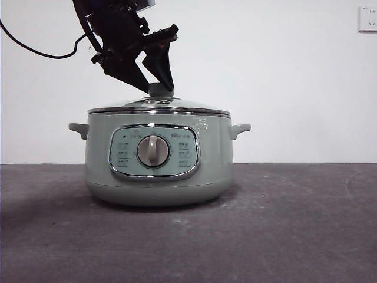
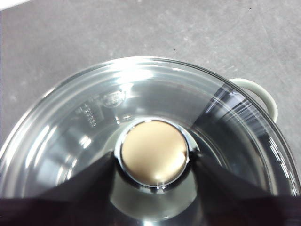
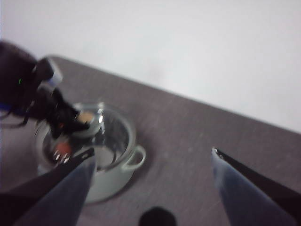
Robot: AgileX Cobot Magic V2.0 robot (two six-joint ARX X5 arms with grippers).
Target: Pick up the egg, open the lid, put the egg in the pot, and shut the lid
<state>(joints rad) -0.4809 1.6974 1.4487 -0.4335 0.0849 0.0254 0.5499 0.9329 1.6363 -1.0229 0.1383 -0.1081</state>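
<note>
The pale green pot (image 1: 215, 165) stands mid-table with its dial facing the front view. The glass lid (image 1: 177, 107) lies flat on its rim. My left gripper (image 1: 159, 88) reaches down from the upper left, its two jaws opening on opposite sides of the lid's round knob (image 2: 153, 153). Through the glass in the blurred right wrist view, a small orange-red blob (image 3: 61, 149) that looks like the egg lies inside the pot (image 3: 113, 181). My right gripper (image 3: 153, 151) hovers high and off to one side, open with nothing between its jaws.
The dark grey table (image 1: 294, 224) runs back to a white wall. A wall socket (image 1: 367, 19) sits at the top right. A black cable (image 1: 35, 50) trails from the left arm. Two pot handles stick out past the lid.
</note>
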